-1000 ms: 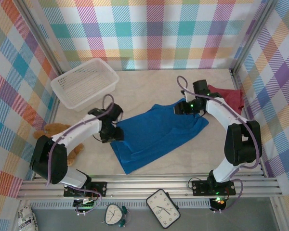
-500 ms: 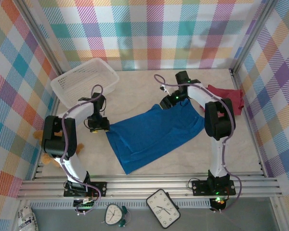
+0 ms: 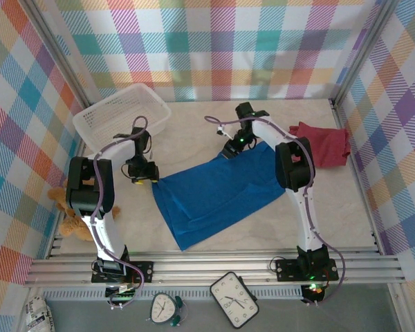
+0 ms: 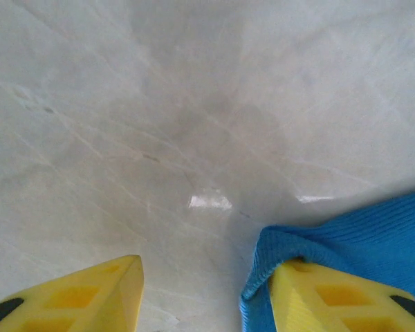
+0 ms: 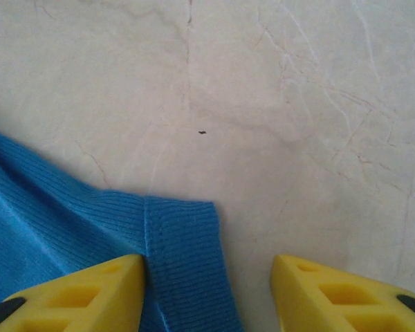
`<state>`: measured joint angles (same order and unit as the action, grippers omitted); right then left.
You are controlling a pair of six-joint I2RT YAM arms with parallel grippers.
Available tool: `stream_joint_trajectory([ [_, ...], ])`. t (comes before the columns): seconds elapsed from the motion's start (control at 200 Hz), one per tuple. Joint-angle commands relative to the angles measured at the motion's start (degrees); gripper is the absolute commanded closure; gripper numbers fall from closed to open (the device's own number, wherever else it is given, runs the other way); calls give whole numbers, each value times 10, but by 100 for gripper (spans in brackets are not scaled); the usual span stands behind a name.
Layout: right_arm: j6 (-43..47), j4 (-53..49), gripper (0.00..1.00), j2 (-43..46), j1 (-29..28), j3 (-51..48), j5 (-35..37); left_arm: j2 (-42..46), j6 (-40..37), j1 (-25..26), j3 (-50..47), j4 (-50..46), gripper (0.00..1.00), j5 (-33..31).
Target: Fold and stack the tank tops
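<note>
Closest to me, past the front rail, two clocks (image 3: 234, 299) lie below the arm bases. At the table's (image 3: 194, 131) left edge a small brown teddy bear (image 3: 59, 199) is slumped behind the left arm.

The blue tank top (image 3: 218, 190) lies spread flat in the middle of the table, set on a slant. The left fingers (image 3: 144, 178) are down at its left corner. In the left wrist view they stand released and wide apart, with bare table between them. The bunched edge of the blue cloth (image 4: 346, 235) is draped over the tip of one yellow finger (image 4: 332, 297), but nothing is pinched.

Further back, the right fingers (image 3: 229, 151) sit at the top's far corner. The right wrist view shows them parted too. A hemmed corner of the blue cloth (image 5: 180, 242) lies flat on the table just beside one finger (image 5: 76, 290), and the other finger is over bare table. Nothing is gripped there either.

Beyond that, a dark red tank top (image 3: 326, 144) is crumpled at the far right, well apart from the blue one; whether it is one piece or more I cannot tell. At the far left a white mesh basket (image 3: 114, 121) rests near the checked wall (image 3: 221, 41).
</note>
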<state>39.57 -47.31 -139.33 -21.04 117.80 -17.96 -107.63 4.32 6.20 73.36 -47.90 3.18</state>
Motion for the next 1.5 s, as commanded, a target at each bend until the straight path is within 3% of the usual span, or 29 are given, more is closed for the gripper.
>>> stream_joint_trajectory([
  [0.0, 30, -28, 47, -26, -13, 25, 15, -7, -15, -5, 15, -13, 49, 8],
  [0.235, 48, -53, 48, -57, -22, 68, 35, -30, -23, -6, 20, -11, 51, 6],
  [0.42, 50, -60, 51, -63, -27, 73, 44, -33, -14, -7, 14, 0, 62, 72],
  [0.63, 45, -49, 71, -60, -28, 73, 49, -3, -9, -7, -2, 2, 78, 112],
  [0.77, 35, -32, 85, -47, -27, 60, 50, 12, -17, -7, 0, -7, 98, 101],
  [0.95, 24, 18, 94, -6, -28, 13, 52, 25, -31, -7, 7, -10, 100, 106],
  [1.15, 16, 32, 95, 20, -26, -13, 54, 46, -41, -1, 10, -15, 100, 115],
  [1.495, -50, 136, 96, 121, -12, -138, 35, 135, -51, 40, -52, -11, 100, 99],
])
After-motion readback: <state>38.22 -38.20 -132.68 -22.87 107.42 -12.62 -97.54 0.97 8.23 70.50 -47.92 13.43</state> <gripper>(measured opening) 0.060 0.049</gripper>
